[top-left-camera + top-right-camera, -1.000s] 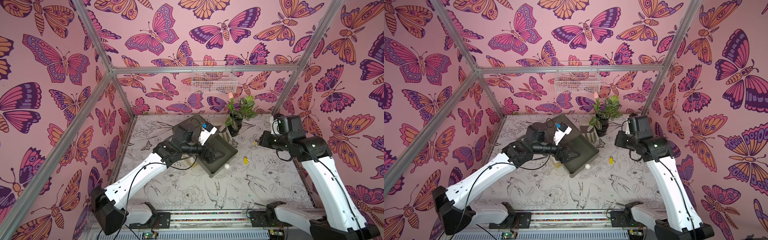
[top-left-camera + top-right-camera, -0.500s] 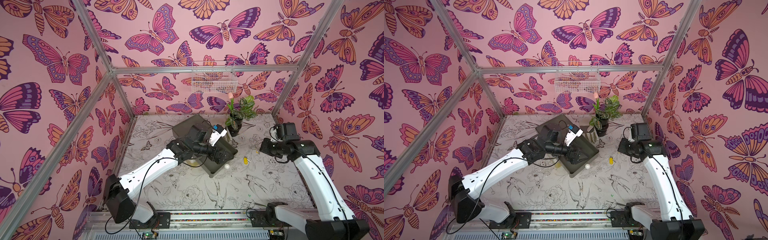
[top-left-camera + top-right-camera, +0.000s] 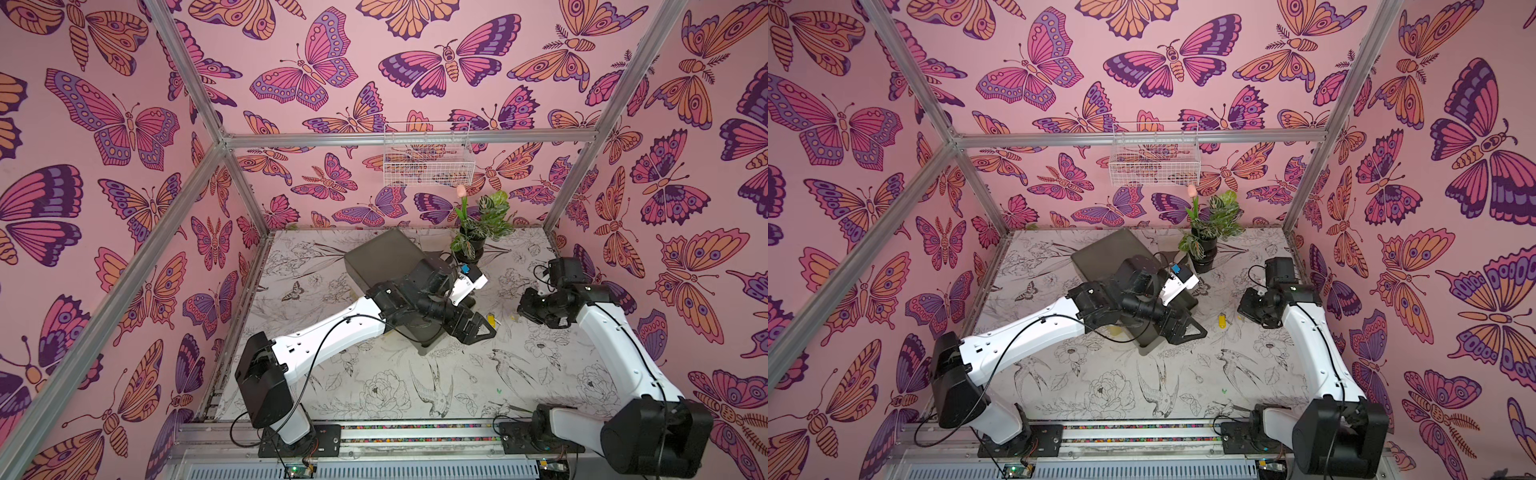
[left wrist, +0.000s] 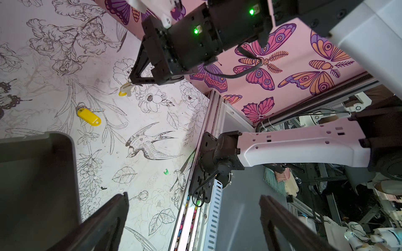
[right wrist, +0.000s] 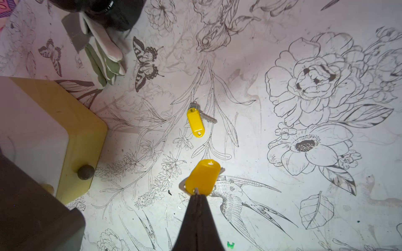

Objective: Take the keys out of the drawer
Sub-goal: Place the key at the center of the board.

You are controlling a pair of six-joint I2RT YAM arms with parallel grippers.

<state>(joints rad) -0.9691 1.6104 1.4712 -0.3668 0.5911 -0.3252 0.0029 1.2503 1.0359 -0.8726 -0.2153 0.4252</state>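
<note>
Seen from the right wrist: right gripper (image 5: 196, 194) pressed together on the ring of a yellow-tagged key (image 5: 203, 176). Key dangling low over the floral table (image 5: 293, 206), probably for setting down beside a second yellow-tagged key (image 5: 194, 122) lying flat nearby. Contact between hanging tag and surface: none. Both keys outside the drawer (image 4: 65, 139). Drawer interior hidden, so any further keys inside impossible to tell.

Right arm (image 3: 602, 345) bent at the elbow, reaching inward from the right side, wrist tipped down toward the table.

Left arm (image 3: 332, 332) stretched long and low across the grey drawer unit (image 3: 382, 257). Left gripper (image 4: 193, 196) poking out past the drawer's front edge, jaws spread wide with nothing between them. Likely parked clear of the drop, or readied for another reach.
</note>
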